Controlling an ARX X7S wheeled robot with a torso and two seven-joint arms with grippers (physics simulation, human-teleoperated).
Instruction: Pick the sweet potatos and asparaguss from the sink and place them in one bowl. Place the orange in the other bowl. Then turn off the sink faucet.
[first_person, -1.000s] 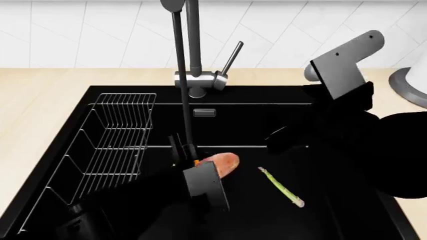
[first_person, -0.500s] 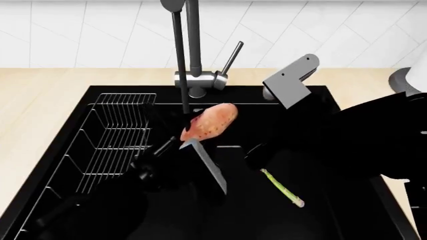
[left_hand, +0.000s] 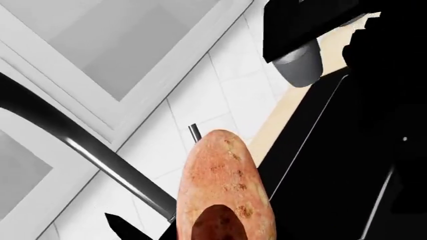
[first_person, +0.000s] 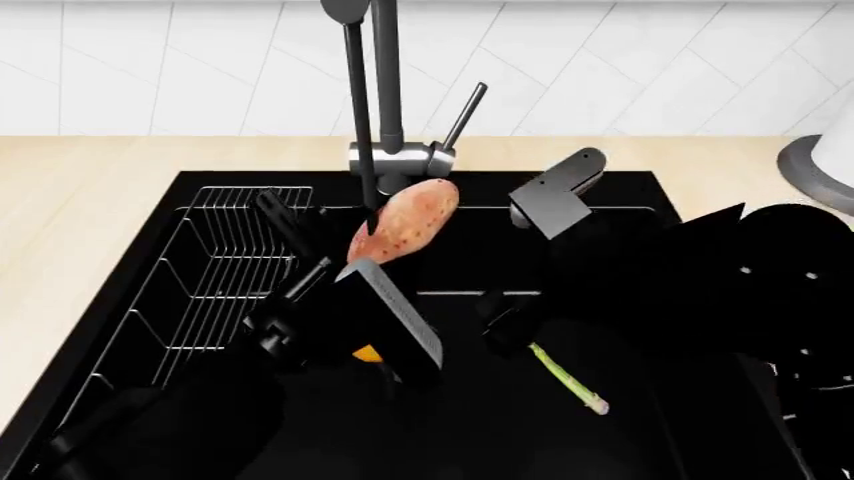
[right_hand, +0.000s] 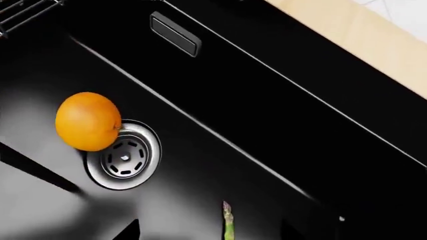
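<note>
In the head view my left gripper (first_person: 350, 262) is shut on a speckled pinkish sweet potato (first_person: 404, 222), held above the black sink (first_person: 441, 190) close to the faucet (first_person: 387, 100). The left wrist view has that tuber (left_hand: 227, 190) filling the space between the jaws of the left gripper (left_hand: 220, 236). My right gripper (first_person: 507, 322) hangs open low in the basin, just above the far end of a green asparagus (first_person: 567, 378). Its wrist view shows the spear's tip (right_hand: 229, 225) between the spread fingers, and the orange (right_hand: 88, 121) beside the steel drain (right_hand: 125, 155). No bowl is in view.
A wire rack (first_person: 227, 280) lines the sink's left side. The faucet's lever (first_person: 463, 115) stands angled up to the right. A grey base of a white roll (first_person: 817, 172) sits on the counter at the far right. A sliver of orange (first_person: 367, 352) shows under my left arm.
My left gripper has lifted the sweet potato from the sink floor up toward the faucet. My right arm has swung left and down into the basin over the asparagus.
</note>
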